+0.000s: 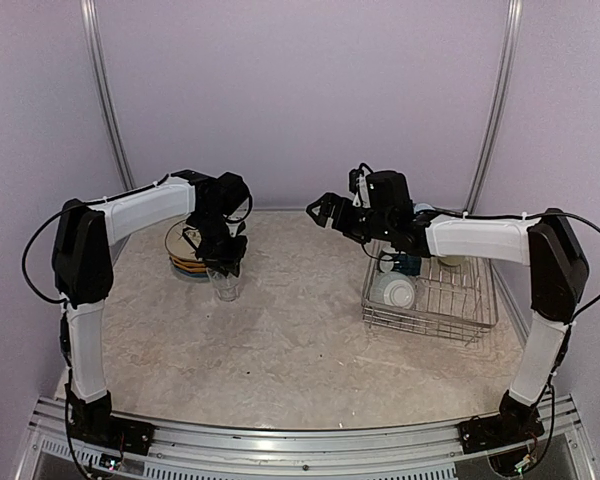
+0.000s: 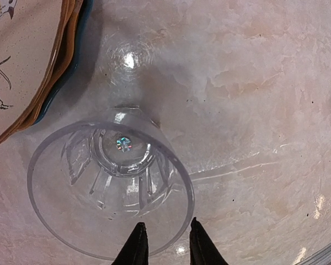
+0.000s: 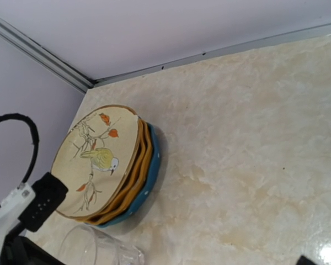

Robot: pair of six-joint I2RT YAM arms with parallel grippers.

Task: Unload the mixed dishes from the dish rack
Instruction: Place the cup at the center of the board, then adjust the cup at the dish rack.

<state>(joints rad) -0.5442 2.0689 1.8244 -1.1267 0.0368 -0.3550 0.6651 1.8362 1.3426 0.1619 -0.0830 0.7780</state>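
A clear glass tumbler (image 1: 225,284) (image 2: 110,187) (image 3: 94,249) stands upright on the table, just right of a stack of plates (image 1: 183,252) (image 2: 27,66) (image 3: 102,163) with a cream bird-patterned plate on top, yellow-orange ones under it and a blue one at the bottom. My left gripper (image 1: 225,263) (image 2: 165,223) hangs over the tumbler; its fingers straddle the rim, slightly apart, with gaps to the glass wall. My right gripper (image 1: 318,212) is open and empty in mid-air, left of the dish rack (image 1: 475,300). The rack holds a white bowl (image 1: 397,292), a teal piece (image 1: 409,265) and a pale mug (image 1: 450,260).
The back wall and its metal corner posts (image 1: 105,90) close in behind the plates. The left arm's wrist and cable (image 3: 27,204) show beside the plate stack. Marbled tabletop (image 1: 300,330) lies between the tumbler and the rack.
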